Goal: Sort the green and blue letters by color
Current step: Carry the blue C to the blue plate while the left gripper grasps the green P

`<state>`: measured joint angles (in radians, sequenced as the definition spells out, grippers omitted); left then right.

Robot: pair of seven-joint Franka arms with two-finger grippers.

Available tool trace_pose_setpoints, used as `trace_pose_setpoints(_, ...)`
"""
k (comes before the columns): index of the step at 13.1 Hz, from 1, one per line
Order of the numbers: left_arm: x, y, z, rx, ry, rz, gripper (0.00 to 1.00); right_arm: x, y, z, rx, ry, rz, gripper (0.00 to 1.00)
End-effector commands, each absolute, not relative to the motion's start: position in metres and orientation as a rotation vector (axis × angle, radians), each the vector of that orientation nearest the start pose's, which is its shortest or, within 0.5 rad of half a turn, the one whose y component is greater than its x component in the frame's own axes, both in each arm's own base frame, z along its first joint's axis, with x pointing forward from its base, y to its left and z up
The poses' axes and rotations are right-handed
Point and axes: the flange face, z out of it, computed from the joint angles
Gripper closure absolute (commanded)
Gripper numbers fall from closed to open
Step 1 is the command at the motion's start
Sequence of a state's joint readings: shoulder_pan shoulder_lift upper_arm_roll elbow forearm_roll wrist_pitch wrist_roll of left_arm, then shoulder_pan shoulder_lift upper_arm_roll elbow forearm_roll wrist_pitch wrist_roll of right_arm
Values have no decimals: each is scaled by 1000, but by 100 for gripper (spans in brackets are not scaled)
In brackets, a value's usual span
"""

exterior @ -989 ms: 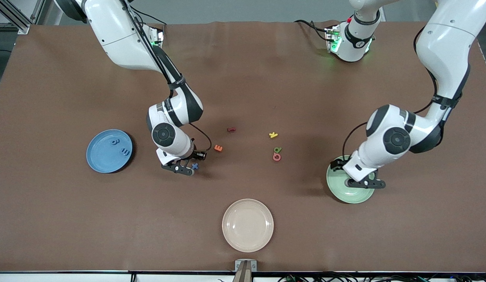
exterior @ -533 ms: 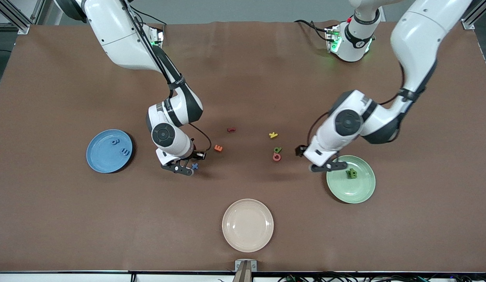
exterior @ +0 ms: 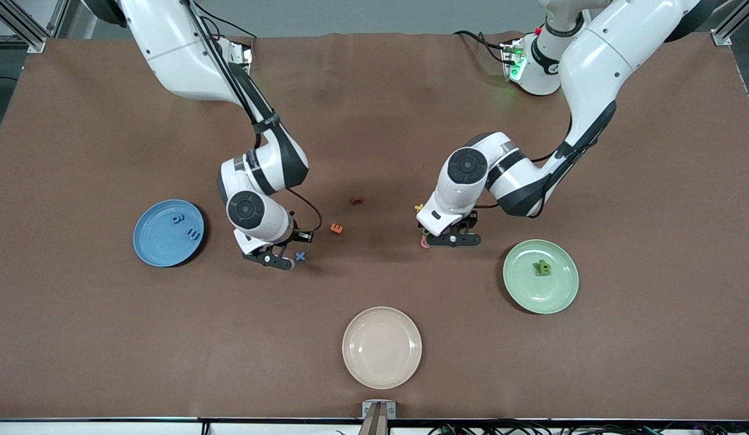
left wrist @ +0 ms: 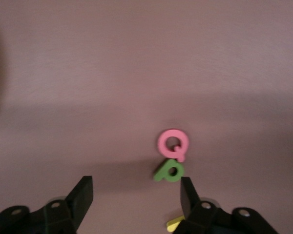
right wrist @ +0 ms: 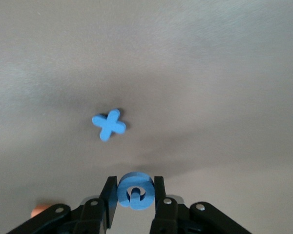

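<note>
My right gripper (right wrist: 135, 188) is shut on a round blue letter (right wrist: 135, 191) just above the table, beside the blue X (right wrist: 109, 124) that lies flat (exterior: 300, 256). In the front view that gripper (exterior: 272, 258) hangs between the blue plate (exterior: 154, 244) and the X. Two blue letters (exterior: 186, 226) lie on the blue plate. My left gripper (left wrist: 136, 187) is open over the green P-like letter (left wrist: 169, 170), which touches the pink Q (left wrist: 174, 144). In the front view it (exterior: 450, 239) covers most of that pair. Green letters (exterior: 542, 267) sit on the green plate (exterior: 556, 296).
An orange E (exterior: 336, 228) and a dark red letter (exterior: 357, 200) lie mid-table. A yellow K (exterior: 418, 208) peeks out by my left wrist. A beige plate (exterior: 382, 362) stands near the table's front edge.
My left arm has swung from the green plate to over the green P and pink Q, leaving green letters on the plate. My right gripper closed on the round blue letter and rose slightly.
</note>
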<state>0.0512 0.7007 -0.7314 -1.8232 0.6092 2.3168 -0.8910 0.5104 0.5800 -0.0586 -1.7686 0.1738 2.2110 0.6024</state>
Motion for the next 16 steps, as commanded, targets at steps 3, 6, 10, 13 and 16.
trace_pose_setpoints(3, 524, -385, 202, -3232, 356, -59, 27, 566, 202, 278, -3062, 185, 280, 92)
trace_pose_setpoints(6, 527, -381, 198, -3216, 428, -59, 33, 570, 129, 271, -3054, 16, 288, 92)
trace_pose_setpoints(10, 520, -389, 190, -3195, 468, -51, 42, 579, 38, 259, -3077, -132, 260, 92)
trace_pose_setpoints(13, 518, -392, 184, -3177, 474, -53, 43, 588, -18, 258, -3099, -241, 164, 92)
trace_pose_setpoints(16, 520, -388, 179, -3167, 471, -48, 50, 590, -60, 253, -3118, -310, 133, 92)
